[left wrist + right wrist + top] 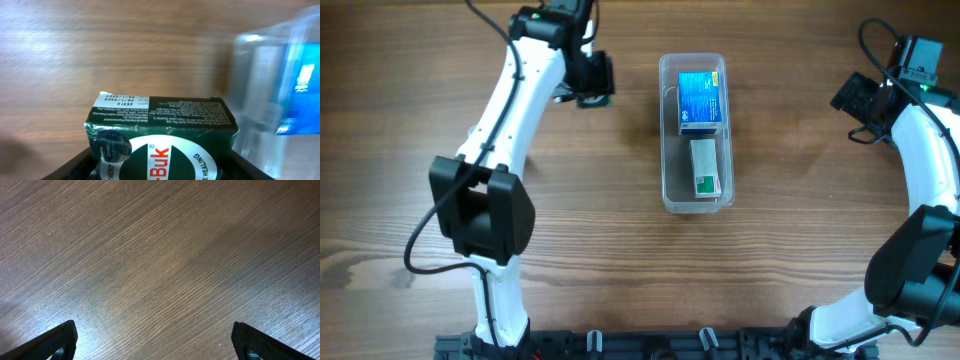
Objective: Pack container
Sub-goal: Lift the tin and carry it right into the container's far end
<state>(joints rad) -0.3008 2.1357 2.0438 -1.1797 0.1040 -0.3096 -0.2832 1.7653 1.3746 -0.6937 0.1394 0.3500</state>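
**Robot body, seen from overhead and from the right wrist.** The left arm (515, 95) and right arm (932, 150) were of like build, with glossy white tubular links joined by bulky black joint housings (485, 215). A thin black cable (415, 240) hung in a loose loop beside the left arm's elbow housing, and a second cable (865, 45) curved by the right arm's wrist. The right gripper (154, 325) had matte black, wedge-shaped fingers (57, 340). Both arms were mounted on a black base rail (650, 345).

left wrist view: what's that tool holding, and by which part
The left tool grips a dark green box by its two sides, at the end nearest the camera.
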